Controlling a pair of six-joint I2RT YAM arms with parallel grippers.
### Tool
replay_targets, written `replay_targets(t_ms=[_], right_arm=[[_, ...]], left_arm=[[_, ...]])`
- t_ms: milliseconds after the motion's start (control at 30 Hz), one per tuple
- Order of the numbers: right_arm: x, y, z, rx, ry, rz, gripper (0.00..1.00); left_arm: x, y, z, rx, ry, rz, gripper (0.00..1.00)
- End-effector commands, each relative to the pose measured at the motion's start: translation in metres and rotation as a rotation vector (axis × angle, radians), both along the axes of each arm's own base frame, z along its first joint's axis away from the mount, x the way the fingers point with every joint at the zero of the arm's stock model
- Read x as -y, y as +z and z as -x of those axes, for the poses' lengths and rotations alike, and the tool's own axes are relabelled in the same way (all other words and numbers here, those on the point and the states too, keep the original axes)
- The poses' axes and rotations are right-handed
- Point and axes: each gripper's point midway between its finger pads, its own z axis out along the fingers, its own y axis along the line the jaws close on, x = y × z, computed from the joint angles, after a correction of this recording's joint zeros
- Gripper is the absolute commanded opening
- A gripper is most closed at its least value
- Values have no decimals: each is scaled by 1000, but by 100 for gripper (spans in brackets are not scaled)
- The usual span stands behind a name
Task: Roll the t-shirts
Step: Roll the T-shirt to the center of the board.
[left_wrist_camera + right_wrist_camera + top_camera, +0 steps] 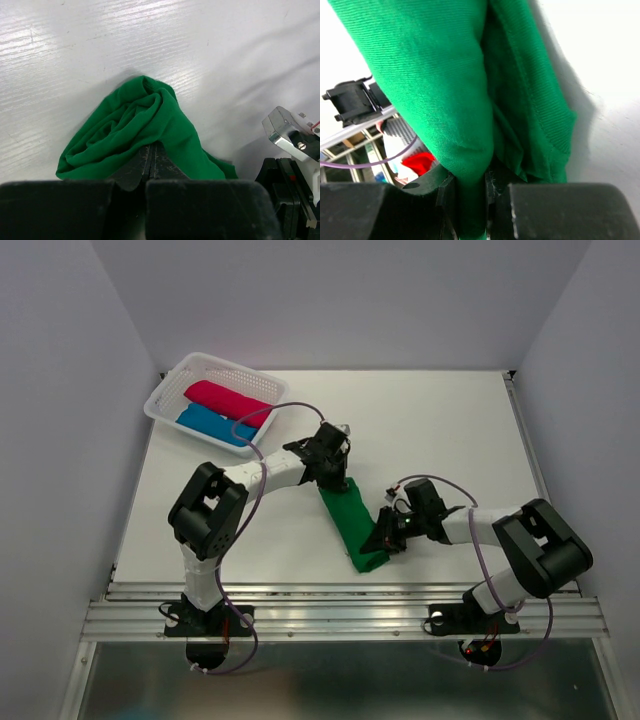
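Note:
A bright green t-shirt (352,522) lies folded into a long narrow strip in the middle of the table. My left gripper (333,472) is shut on its far end, where the fabric bunches up (135,125). My right gripper (385,537) is shut on the near end, with a fold of green cloth (450,90) pinched between the jaws. A rolled crimson-pink t-shirt (228,401) and a rolled blue t-shirt (213,425) lie side by side in the white basket.
The white perforated basket (170,380) stands at the table's far left corner. The table's near edge meets a metal rail (350,605) by the arm bases. Grey walls close in both sides.

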Motion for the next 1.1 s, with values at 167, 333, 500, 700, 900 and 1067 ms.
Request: replay_targets(t_ms=[167,333,500,700,900,1067], right_arm=[[9,-11,-11,57,-77,96,16],[24,-2,-21,146,-95,209,53],[41,33,-23,235,-107,283,65],[61,74,-23,303,-147,360,71],[43,108,-30,354,-167,260,22],[20,98,-24,343,-116,224,12]], left_arm=[[2,-6,0,8,-29,1,0],[5,-6,0,6,-37,10,0],[6,-7,0,3,-41,12,0],[7,-5,0,5,-43,17,0],[5,-3,0,8,-35,13,0],[5,-5,0,3,-33,8,0]])
